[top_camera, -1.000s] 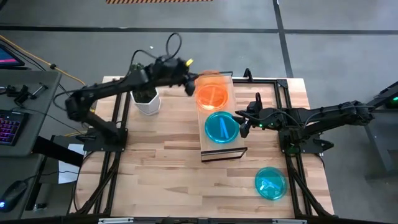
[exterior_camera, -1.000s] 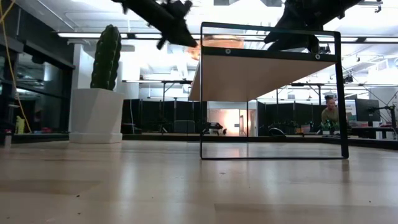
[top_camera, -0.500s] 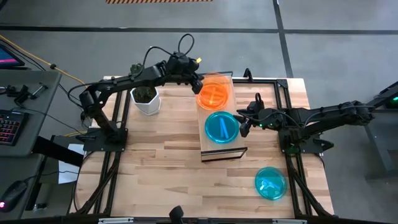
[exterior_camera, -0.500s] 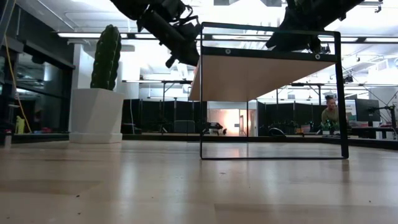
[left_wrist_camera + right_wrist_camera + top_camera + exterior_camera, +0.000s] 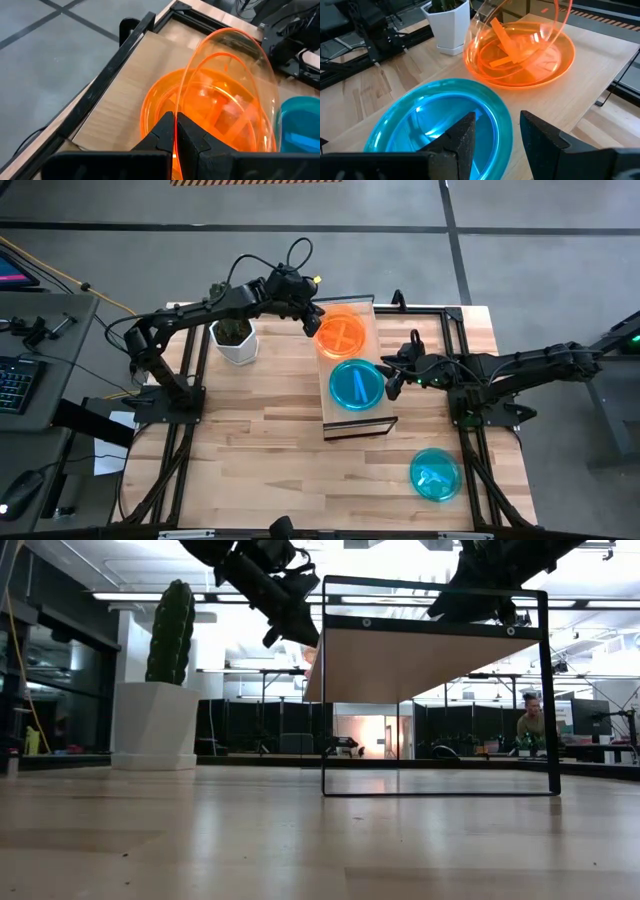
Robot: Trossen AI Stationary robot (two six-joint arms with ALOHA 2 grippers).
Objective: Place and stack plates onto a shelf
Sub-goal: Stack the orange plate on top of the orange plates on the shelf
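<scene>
The left claw (image 5: pixel 175 131) is pinching the rim of an orange plate (image 5: pixel 230 90) and holding it tilted over a second orange plate (image 5: pixel 165 112) already lying on the shelf (image 5: pixel 352 365) — probably angled so its far edge meets the lower plate first and the two nest. The right claw (image 5: pixel 497 127), fingers spread and gripping nothing, is waiting beside the teal plate (image 5: pixel 356 385) on the shelf's near half. Another teal plate (image 5: pixel 435 474) is sitting on the surface (image 5: pixel 260 440), not yet shelved. No brand, label or writing is showing anywhere.
</scene>
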